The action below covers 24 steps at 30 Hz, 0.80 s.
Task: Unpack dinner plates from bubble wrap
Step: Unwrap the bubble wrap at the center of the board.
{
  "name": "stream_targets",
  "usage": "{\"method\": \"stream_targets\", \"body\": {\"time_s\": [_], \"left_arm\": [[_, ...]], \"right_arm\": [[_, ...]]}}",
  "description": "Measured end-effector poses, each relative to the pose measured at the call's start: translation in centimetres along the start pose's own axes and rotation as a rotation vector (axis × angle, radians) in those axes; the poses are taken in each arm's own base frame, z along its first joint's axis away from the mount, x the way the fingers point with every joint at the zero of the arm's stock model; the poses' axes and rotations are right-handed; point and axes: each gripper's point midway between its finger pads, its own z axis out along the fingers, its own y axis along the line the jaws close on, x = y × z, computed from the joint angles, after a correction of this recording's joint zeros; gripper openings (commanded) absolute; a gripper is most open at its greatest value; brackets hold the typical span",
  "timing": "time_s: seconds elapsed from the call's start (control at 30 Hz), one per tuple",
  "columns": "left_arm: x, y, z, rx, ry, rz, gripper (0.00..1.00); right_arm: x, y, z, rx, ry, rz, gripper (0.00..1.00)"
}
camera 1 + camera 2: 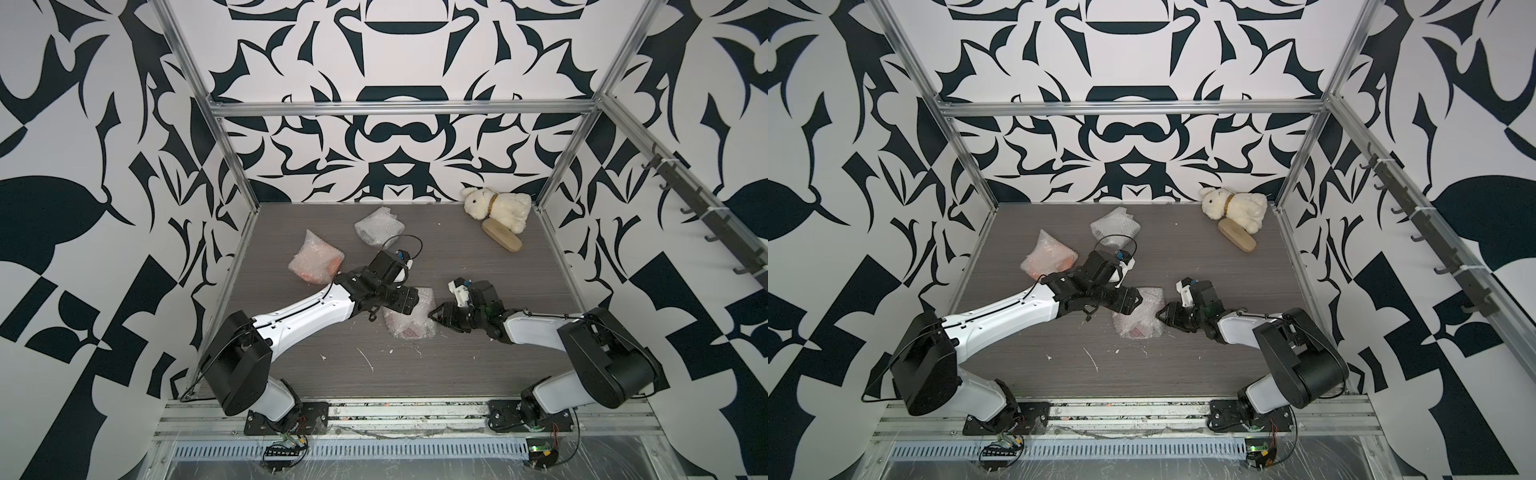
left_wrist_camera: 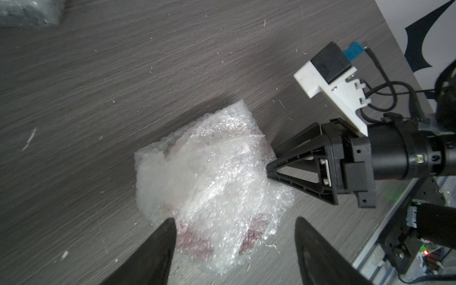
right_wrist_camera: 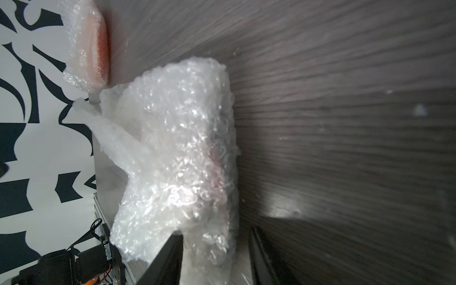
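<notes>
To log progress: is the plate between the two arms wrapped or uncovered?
Wrapped. The bubble wrap covers it on every visible side; the red plate shows only dimly through the plastic.

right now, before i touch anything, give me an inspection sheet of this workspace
surface: grey wood-grain table, small white scraps near the front.
job's things: three wrapped bundles, none opened: orange-tinted bundle, grey bundle, red-tinted bundle in the middle.
clutter: plush rabbit in the far right corner, wooden brush right beside it.
grippers: left claw open over the red-tinted bundle; right claw at that bundle's edge, wrap between its jaws, grip unclear.
cables: black loop at the left wrist, beside the grey bundle.
surroundings: patterned walls, metal frame, hook rail.
</notes>
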Motion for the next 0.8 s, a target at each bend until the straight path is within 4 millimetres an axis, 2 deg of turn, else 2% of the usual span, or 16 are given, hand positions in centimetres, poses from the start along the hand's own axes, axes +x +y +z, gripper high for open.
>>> {"method": "stream_targets", "body": {"time_s": [0.43, 0.8], "left_arm": [[1.5, -2.5, 2.7, 0.008, 0.110, 0.102, 0.66], [2.8, -2.4, 6.1, -0.127, 0.200, 0.215, 0.58]], "right_arm": [[0.6, 0.7, 0.7, -0.015, 0.011, -0.008, 0.44], [0.4, 0.6, 0.6, -0.004, 0.001, -0.011, 0.46]]}}
